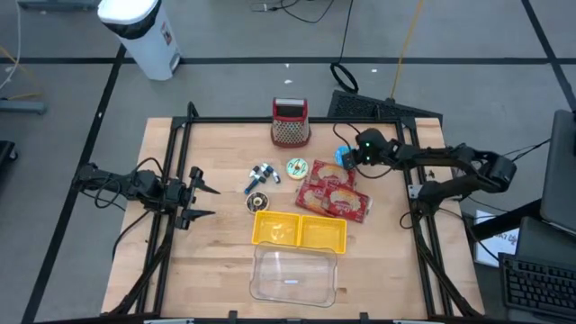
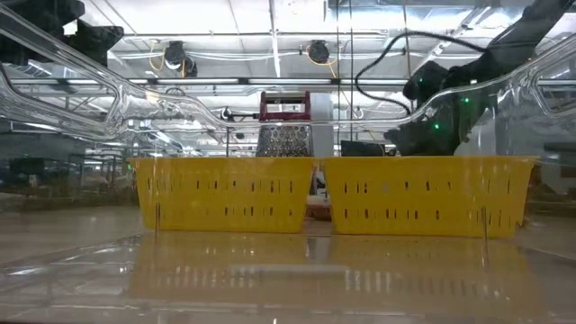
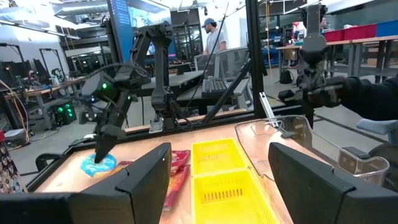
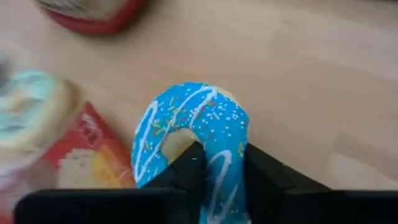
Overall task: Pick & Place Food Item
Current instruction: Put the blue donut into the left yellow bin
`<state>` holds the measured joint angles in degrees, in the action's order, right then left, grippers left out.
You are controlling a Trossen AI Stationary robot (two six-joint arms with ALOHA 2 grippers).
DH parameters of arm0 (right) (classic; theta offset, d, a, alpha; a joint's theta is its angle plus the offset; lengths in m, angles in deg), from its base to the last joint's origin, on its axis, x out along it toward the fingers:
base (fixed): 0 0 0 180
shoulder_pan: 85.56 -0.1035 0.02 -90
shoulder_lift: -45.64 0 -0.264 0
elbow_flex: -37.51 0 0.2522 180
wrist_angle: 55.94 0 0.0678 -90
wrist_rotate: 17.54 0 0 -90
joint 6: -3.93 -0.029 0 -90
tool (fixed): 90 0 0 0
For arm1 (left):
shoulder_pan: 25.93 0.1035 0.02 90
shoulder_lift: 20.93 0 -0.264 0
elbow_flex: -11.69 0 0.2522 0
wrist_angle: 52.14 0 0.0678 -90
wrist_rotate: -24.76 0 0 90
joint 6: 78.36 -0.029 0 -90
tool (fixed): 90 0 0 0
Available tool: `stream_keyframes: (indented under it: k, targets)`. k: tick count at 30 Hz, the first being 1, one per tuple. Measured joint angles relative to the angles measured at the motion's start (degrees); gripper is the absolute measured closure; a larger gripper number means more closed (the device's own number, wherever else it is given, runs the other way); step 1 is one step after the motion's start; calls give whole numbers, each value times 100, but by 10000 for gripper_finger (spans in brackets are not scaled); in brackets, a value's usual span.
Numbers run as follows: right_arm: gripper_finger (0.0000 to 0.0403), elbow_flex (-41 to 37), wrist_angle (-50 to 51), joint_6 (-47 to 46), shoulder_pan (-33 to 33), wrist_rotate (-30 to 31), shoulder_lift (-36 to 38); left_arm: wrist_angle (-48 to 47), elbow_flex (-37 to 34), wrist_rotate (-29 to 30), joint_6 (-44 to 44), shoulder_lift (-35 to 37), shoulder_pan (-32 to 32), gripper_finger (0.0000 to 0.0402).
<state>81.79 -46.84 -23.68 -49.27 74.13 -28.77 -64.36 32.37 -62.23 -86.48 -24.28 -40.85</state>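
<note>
Now the right gripper point(image 4: 214, 171) pinches the blue donut's point(image 4: 193, 134) rim beside the red packet point(image 4: 87, 155), left gripper point(image 1: 200, 200) spread

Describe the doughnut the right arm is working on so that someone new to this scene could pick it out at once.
Start at the red-topped grater at the table's far edge, then move toward the right arm. Beside the red snack packets, under the right tool, lies the blue doughnut, one tool finger through its hole. Its bright blue icing with white stripes sets it apart from the paler doughnut nearby.
</note>
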Motion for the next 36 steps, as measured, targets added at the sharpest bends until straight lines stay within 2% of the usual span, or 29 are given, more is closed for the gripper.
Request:
stream_keyframes:
  k: [6, 12, 15, 19, 22, 28, 30, 32, 36]
  targets:
    - [369, 0, -527, 132, -2, -627, 674, 0, 0, 0, 0, 0, 0, 133]
    - [367, 0, -1411, 216, -294, -1646, 1121, 322, 0, 124, 2, -1, 0, 133]
    - [364, 0, -1930, 411, -651, -1997, 1136, 714, 0, 50, 427, 0, 0, 133]
    - [363, 0, -2505, 861, -1238, -1875, 1047, 1124, 0, 0, 957, 0, 0, 133]
    - [363, 0, -2993, 1180, -1613, -1758, 891, 1077, 0, 69, 1421, -2, 0, 133]
    - [363, 1, -4038, 1669, -2221, -1349, 306, 1089, 0, 1566, 2628, -320, 0, 133]
    - [362, 2, -4236, 1828, -2329, -1207, 111, 1248, 0, 1984, 2930, -661, 1, 133]
    - [362, 2, -4494, 1983, -2413, -1028, -100, 1431, 0, 2110, 3202, -1130, 0, 133]
    - [362, 1, -5025, 2450, -2514, -589, -497, 2289, 3, 2451, 3612, -2555, 21, 133]
